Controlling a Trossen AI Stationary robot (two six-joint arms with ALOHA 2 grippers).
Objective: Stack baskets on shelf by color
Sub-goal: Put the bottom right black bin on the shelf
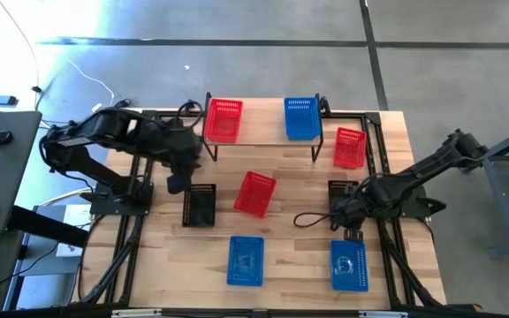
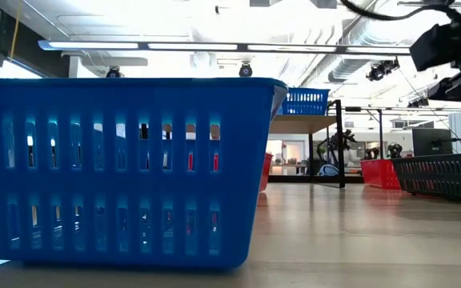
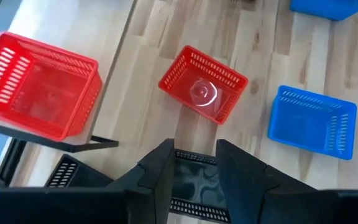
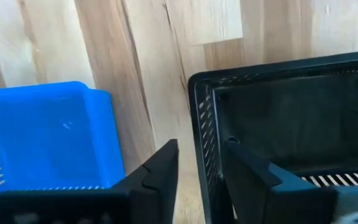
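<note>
Right gripper: your right gripper (image 4: 201,147) is low over the right-hand black basket (image 4: 291,118), one finger inside its near wall and one outside. The fingers stand apart and do not pinch the wall.
Left gripper: the left gripper (image 3: 194,149) hovers over the other black basket (image 3: 194,179), fingers apart and holding nothing.
Shelf: the shelf (image 1: 263,125) sits at the table's far edge. It carries a red basket (image 1: 224,119) and a blue basket (image 1: 301,117), and its middle looks free.
Doing it well: centre the wall between the fingers and close squarely, so the basket likely hangs level.
Watch: a blue basket (image 4: 42,130) lies just beside your outer finger. Lift straight up, clear of it.
</note>
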